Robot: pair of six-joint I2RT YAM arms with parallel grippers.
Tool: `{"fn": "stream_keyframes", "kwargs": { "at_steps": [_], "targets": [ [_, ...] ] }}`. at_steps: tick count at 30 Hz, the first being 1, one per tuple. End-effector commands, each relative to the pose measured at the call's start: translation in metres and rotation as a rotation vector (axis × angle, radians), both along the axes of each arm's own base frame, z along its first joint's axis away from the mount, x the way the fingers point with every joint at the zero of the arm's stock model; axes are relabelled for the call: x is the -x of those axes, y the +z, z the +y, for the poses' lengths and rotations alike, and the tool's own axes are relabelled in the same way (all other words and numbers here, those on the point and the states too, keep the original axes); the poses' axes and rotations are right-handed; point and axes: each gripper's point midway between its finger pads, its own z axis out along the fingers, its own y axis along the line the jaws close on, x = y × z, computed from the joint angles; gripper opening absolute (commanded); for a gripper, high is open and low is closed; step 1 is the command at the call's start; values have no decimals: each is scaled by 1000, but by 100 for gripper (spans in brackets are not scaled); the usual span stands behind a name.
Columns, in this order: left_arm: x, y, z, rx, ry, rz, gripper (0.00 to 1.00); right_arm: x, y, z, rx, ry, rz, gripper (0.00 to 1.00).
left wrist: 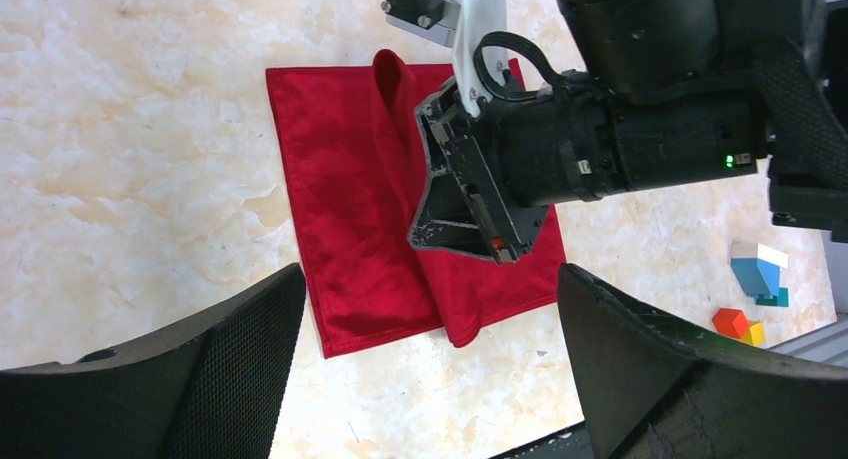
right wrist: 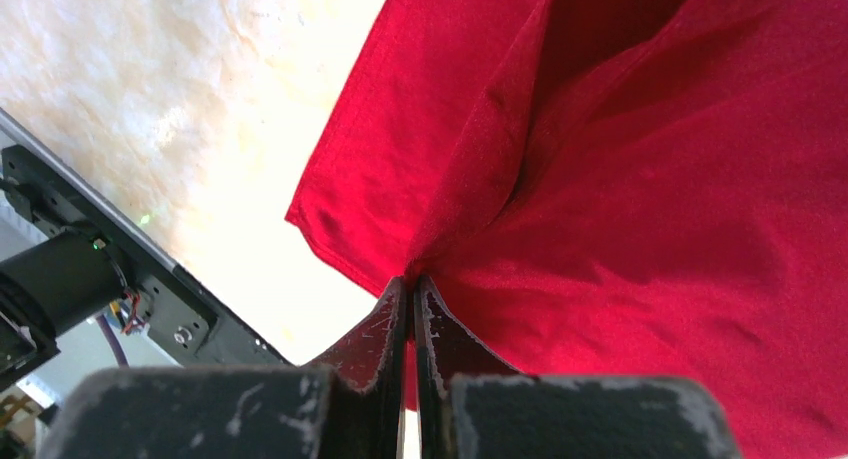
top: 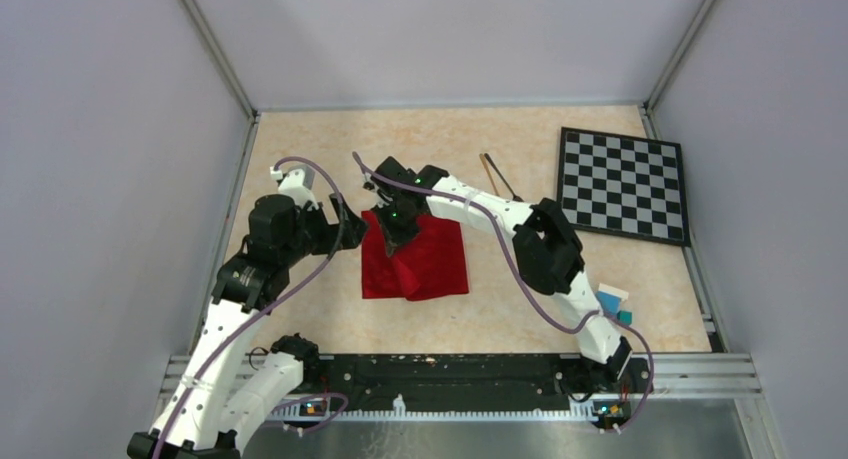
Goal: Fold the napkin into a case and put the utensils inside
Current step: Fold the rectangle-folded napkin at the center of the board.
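No text, number or brand is legible. One tiny white mark on the black cylindrical motor housing (left wrist: 620, 149) is unreadable.

Red napkin (left wrist: 345, 209) — right hand (left wrist: 432, 227) atop

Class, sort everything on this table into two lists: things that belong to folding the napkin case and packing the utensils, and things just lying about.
Belongs to the job:
- deep-red soft cloth napkin, pinched by the shut right gripper
- slim gold-coloured spoon
- slim dark metal fork

Just lying about:
- black-and-white checkered board
- small coloured blocks
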Motion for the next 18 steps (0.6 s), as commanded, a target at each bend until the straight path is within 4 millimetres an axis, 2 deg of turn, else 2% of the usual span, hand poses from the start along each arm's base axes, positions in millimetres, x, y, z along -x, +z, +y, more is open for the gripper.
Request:
{"fn": "stream_keyframes", "kwargs": {
  "at_steps": [1, 18],
  "targets": [
    [-1, 25, 5, -2, 18, -66, 99, 3, 14, 27, -71, 25, -9, 0],
    [2, 31, 9, -10, 28, -79, 99, -1, 1, 43, -84, 34, 14, 0]
  ]
}}
